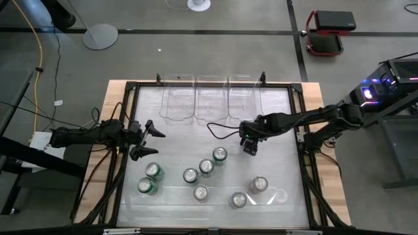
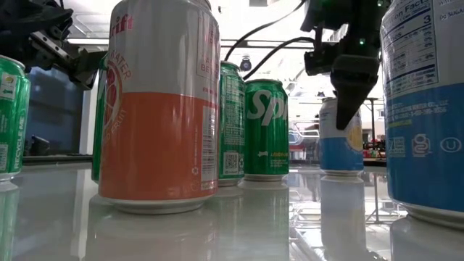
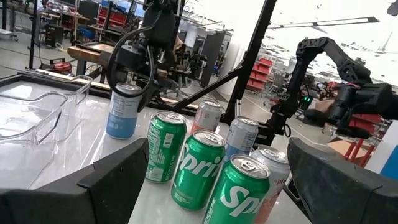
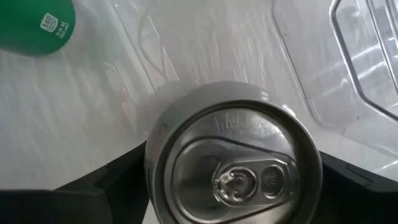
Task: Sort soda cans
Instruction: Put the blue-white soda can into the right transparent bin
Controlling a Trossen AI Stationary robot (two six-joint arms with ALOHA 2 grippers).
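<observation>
- Eight soda cans (image 1: 200, 192) stand upright in plain sight on the near half of the counter (image 1: 295, 105). A ninth is mostly hidden under the right arm in the high view.
- That ninth one, the blue-and-silver can (image 3: 122, 111), stands by itself between the main cluster and the clear bins (image 1: 210, 98) at the far edge.
- The right hand (image 1: 250, 145) hangs straight over it, pointing down. The right wrist view looks squarely onto its silver top (image 4: 233, 168), so hand and can share one vertical line.
- Whether this hand has closed on the can or only surrounds it, I cannot tell. In the low view the can's base seems to sit level with its neighbours on the counter.
- The can's long axis is upright and the bins lie just beyond it, away from the cluster. By my reckoning, the next move is a straight lift followed by a short carry to a bin.
- The left hand (image 1: 157, 142) waits wide open at the counter's left side, facing the green cans (image 3: 198, 169). It is nearer to those and well apart from the blue-and-silver can.
- The nearest green can (image 1: 219, 155) stands just beside the right hand, so a sideways drift while lifting could knock it.
</observation>
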